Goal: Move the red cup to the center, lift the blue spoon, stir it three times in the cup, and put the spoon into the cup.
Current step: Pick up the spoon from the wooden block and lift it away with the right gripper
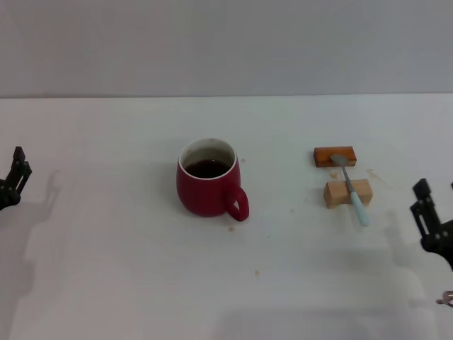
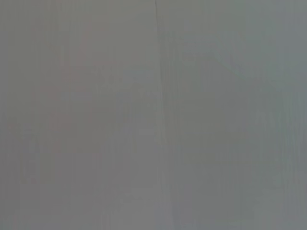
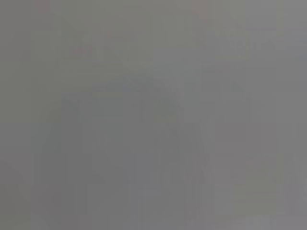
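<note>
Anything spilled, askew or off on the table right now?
Small brownish specks dot the table near the red cup, like dried drips. The blue spoon lies slanted across two wooden blocks, propped rather than dropped. The cup is upright. The left gripper and right gripper sit at the edges, empty.

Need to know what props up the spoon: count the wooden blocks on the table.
2. An orange-brown block under the spoon's bowl, and a tan block just nearer, under its handle.
</note>
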`<state>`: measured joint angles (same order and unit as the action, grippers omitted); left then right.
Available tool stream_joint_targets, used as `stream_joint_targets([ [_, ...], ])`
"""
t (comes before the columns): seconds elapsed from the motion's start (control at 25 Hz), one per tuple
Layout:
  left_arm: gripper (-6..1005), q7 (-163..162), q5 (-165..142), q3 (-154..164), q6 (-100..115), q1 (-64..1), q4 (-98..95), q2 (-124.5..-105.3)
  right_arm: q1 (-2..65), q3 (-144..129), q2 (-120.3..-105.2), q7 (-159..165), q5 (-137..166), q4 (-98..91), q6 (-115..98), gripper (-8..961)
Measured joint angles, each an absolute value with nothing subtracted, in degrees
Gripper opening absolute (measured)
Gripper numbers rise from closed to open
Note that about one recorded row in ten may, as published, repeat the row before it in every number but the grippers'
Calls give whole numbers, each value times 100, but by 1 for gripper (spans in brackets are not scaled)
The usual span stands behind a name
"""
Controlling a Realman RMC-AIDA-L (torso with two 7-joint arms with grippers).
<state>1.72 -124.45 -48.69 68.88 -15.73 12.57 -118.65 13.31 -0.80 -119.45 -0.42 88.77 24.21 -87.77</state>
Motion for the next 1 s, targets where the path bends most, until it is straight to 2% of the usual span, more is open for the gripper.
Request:
stream_joint_targets([
  [0.12, 841, 171, -12445, -4869, 6874, -1577, 1257, -11865, 1401, -135, -11956, -69, 8877, 2441, -8624, 608],
  [1.0, 841, 180, -12449, -4854, 6792, -1594, 1256, -11856, 1576, -89, -11962, -27, 8871, 2494, -7697, 609],
])
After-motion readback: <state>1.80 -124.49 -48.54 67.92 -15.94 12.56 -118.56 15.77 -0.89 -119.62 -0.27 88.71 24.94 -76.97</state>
